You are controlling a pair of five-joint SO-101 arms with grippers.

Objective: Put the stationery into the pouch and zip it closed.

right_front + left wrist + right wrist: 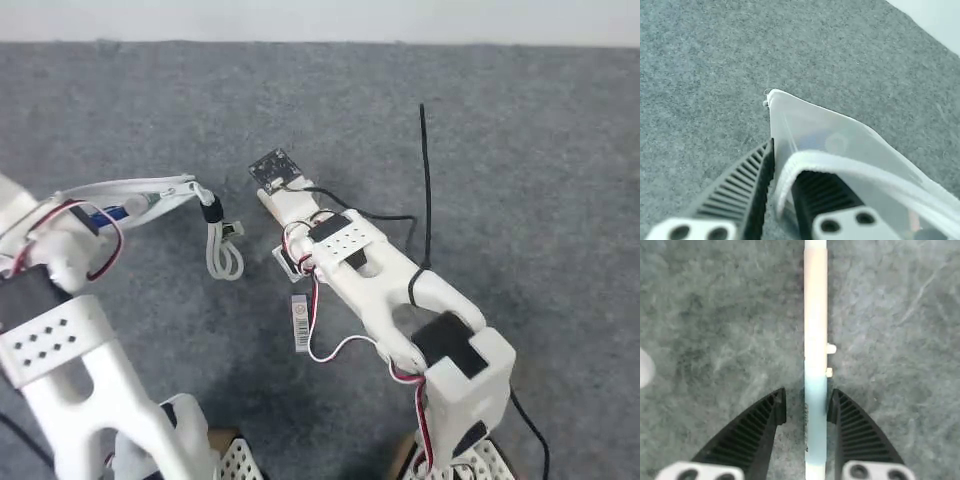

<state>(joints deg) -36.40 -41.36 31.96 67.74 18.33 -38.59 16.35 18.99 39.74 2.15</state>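
Grey felt-like table (520,150) covers most of the field in all three views.

Pouch (140,195): translucent white, at the left of the high view, lying nearly level along the upper end of the left arm (70,340). A white looped cord (225,255) hangs from its right end. In the left wrist view the pouch (840,140) rises from the lower middle of the frame to a corner near the centre. Its thick white rim passes between the two ribbed black jaws of the left gripper (785,160), which is clenched on that rim.

Pen (815,315): pale and slender, lying flat on the table. In the right wrist view it runs straight from the bottom edge to the top edge. The right gripper (807,392) is released, one jaw on either side of the pen: one stands clear of it, and contact at the other cannot be judged.

In the high view the pen (300,322) is hidden under the gripper of the right arm (380,280). A black cable (425,190) rises behind this arm.
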